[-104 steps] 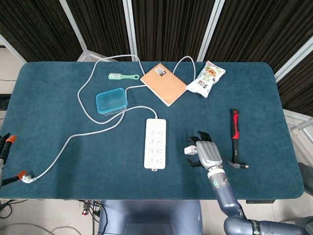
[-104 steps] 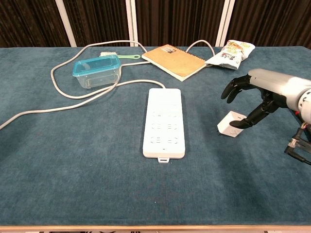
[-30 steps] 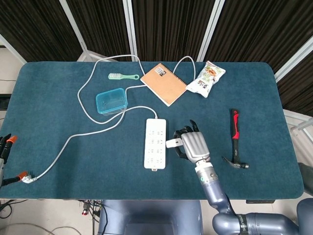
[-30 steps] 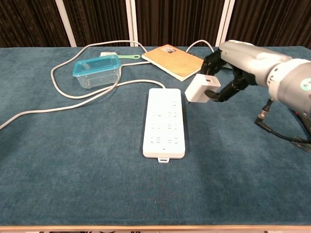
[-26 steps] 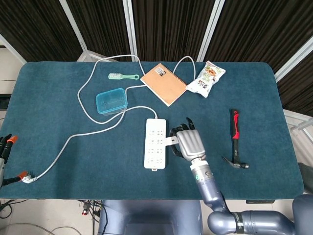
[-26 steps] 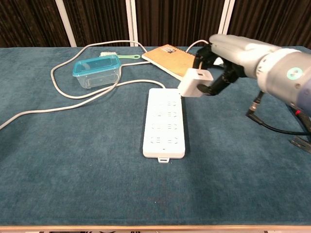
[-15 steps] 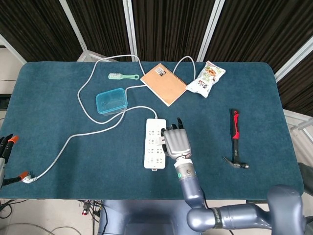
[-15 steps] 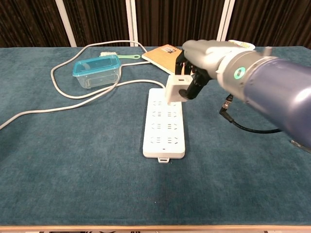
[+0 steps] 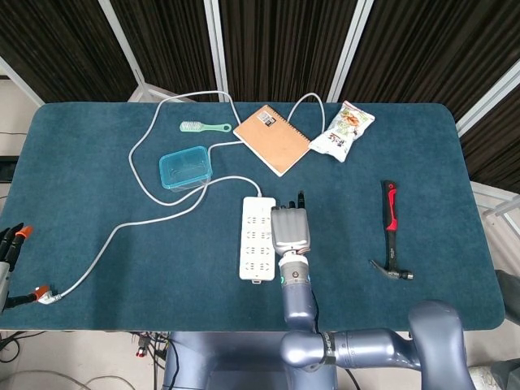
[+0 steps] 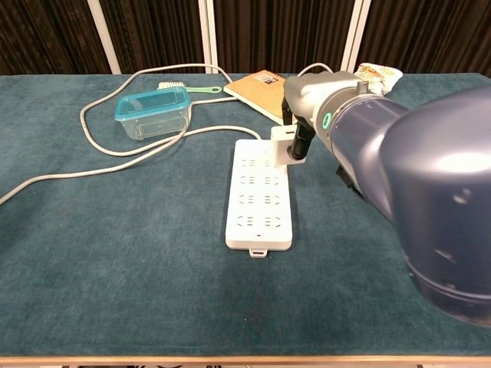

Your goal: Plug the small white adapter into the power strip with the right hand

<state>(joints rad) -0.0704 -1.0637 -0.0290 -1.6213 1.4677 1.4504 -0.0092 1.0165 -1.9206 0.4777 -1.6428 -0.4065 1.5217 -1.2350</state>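
The white power strip (image 9: 256, 244) (image 10: 257, 207) lies lengthwise in the middle of the table, its cord running off the far end. My right hand (image 9: 290, 230) (image 10: 307, 115) is over the strip's right edge near the far end. It holds the small white adapter (image 10: 281, 146) in its dark fingertips. The adapter stands upright over the far right sockets. I cannot tell whether its prongs are in a socket. In the head view the hand hides the adapter. My left hand shows only at the left edge of the head view.
A blue-lidded clear container (image 9: 185, 168) (image 10: 152, 113) sits far left of the strip. A brown notebook (image 9: 271, 138), a snack bag (image 9: 343, 130) and a green brush (image 9: 205, 127) lie beyond it. A red-handled hammer (image 9: 392, 231) lies to the right. The white cord (image 9: 138, 175) loops across the left half.
My right hand lifted the adapter off the table right of the strip and carried it left. It now stands over the strip's far right sockets.
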